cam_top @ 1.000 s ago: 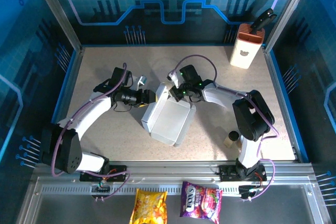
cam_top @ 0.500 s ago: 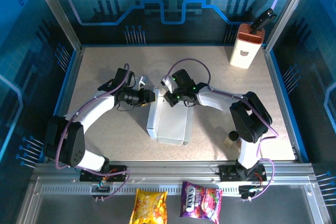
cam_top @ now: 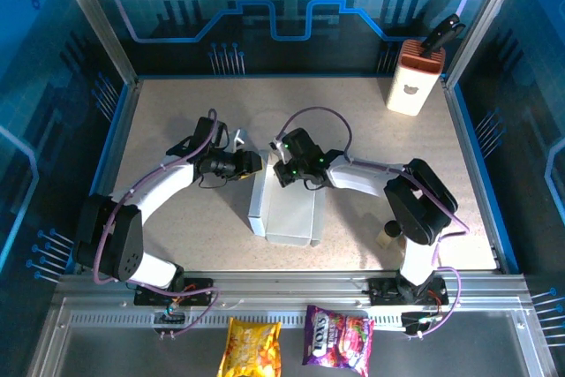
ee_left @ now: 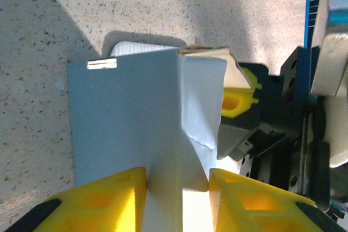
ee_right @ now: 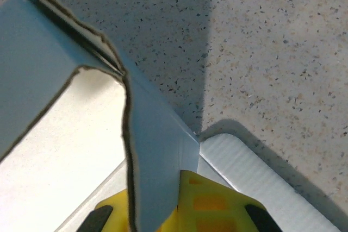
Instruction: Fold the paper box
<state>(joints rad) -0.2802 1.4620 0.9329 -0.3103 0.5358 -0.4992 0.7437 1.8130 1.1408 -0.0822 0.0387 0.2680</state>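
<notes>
Where the two arms meet over mid-table, the paper box [cam_top: 291, 211] lies on the speckled table [cam_top: 168, 112]. It is a pale grey-white, part-folded shell w/ its long axis running near-to-far and its far end up btwn the two wrists. L gripper [cam_top: 257, 165] reaches from the left to the box's far-left corner. R gripper [cam_top: 284, 171] reaches from the right to the same far end, just beside the L one.

In the L wrist view, the yellow L fingers [ee_left: 109, 199] sit either side of a standing fold of the box, grey panel one side, white panel the other. There is space left btwn them, so the jaws are part open around that box wall, not clamped on it. Past the fold, a yellow bit of the R gripper shows at the box's ragged edge.

In the R wrist view, a thin grey flap w/ a rough brown edge runs down into the yellow R fingers [ee_right: 209, 210]. The jaws are pressed together, pinching that flap. The box's white inner face is to the left, w/ speckled table beyond.

Elsewhere:
- A tall white-and-orange container [cam_top: 411, 86] stands upright at the far-right corner, well apart from the box.
- A small round item [cam_top: 389, 232] sits near the R arm's base, too small to ID.
- Two snack bags, yellow [cam_top: 252, 348] and purple [cam_top: 338, 335], lie on the near ledge in front of the arm bases.
</notes>
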